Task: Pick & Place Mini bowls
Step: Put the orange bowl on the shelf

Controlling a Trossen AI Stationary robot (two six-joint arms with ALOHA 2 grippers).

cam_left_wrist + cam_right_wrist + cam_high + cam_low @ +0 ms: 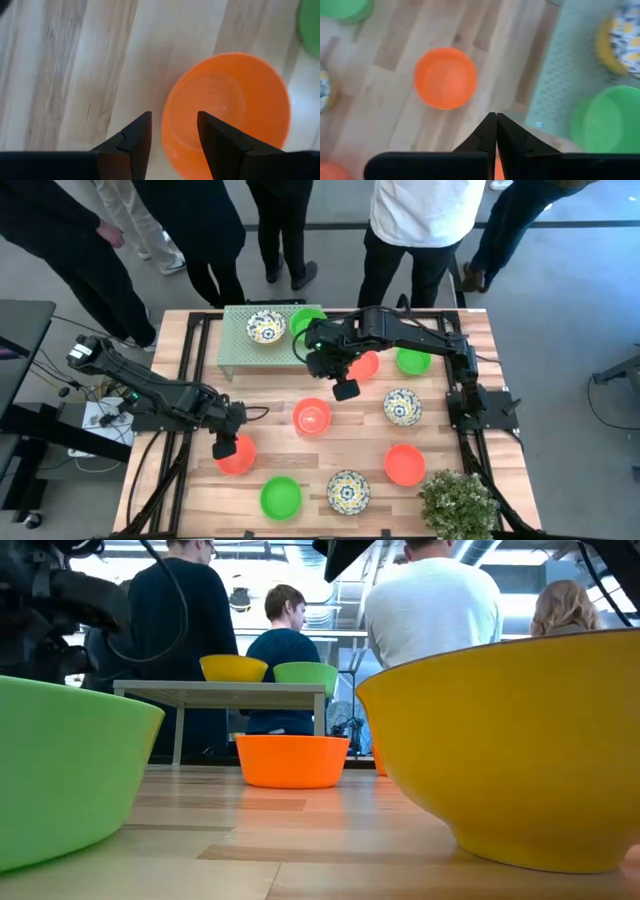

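Several mini bowls stand on the wooden table: orange-red ones (312, 416) (405, 464), green ones (281, 497) (413, 360) and floral ones (402, 406) (348, 490). A floral bowl (265, 328) and a green bowl (305, 320) sit on a pale green rack (235, 352) at the far side. My left gripper (175, 135) is open over an orange bowl (235, 110) near the left edge, one finger outside the bowl's rim and one over its hollow. My right gripper (496, 125) is shut and empty, high over the table's middle beside the rack.
A bushy green plant (458, 502) stands at the near right corner. Another orange bowl (367, 366) lies partly under my right arm. Several people stand beyond the far edge. Bare wood lies between the rack and the left orange bowl.
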